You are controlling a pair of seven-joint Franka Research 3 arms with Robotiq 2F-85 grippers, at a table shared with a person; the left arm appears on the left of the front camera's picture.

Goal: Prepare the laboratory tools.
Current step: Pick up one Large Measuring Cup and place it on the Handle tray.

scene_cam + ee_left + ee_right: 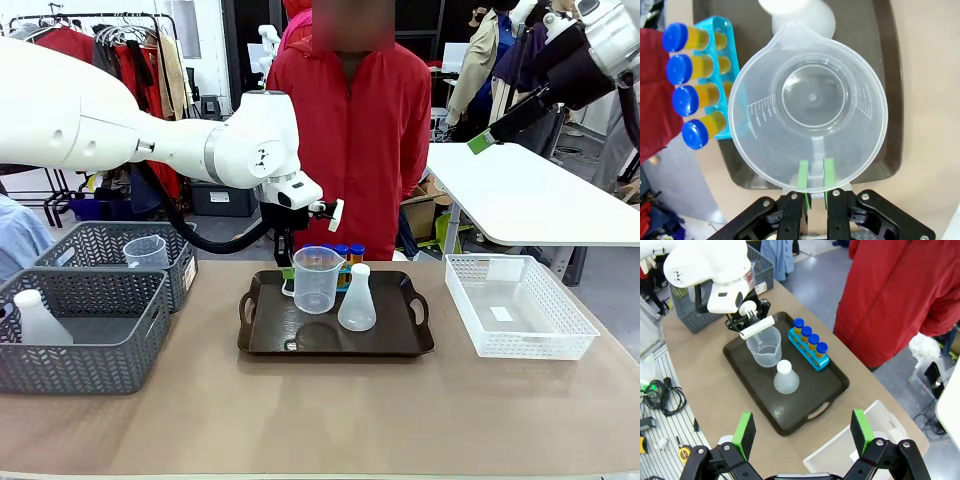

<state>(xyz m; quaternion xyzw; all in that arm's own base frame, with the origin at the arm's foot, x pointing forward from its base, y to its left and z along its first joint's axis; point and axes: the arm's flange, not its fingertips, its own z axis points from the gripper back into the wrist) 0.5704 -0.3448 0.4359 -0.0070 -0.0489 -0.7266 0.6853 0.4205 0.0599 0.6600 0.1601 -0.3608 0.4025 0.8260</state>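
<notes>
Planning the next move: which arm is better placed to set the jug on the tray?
Left. The left gripper is shut on the jug handle above the tray; the right gripper hangs open, well away.

Clear measuring jug (pixel 812 100), translucent white flask (pixel 357 300), amber tubes (pixel 809 342) with blue caps, turquoise rack (pixel 722 60), dark brown tray (pixel 330 340), grey herringbone-patterned baskets (pixel 80 330).

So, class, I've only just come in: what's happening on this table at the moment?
The left gripper is shut on the handle of the clear measuring jug, which is held just above the dark tray. On the tray are a white conical flask and a blue rack of four blue-capped amber tubes. The right gripper hangs open above the table. A person in red stands opposite.
</notes>
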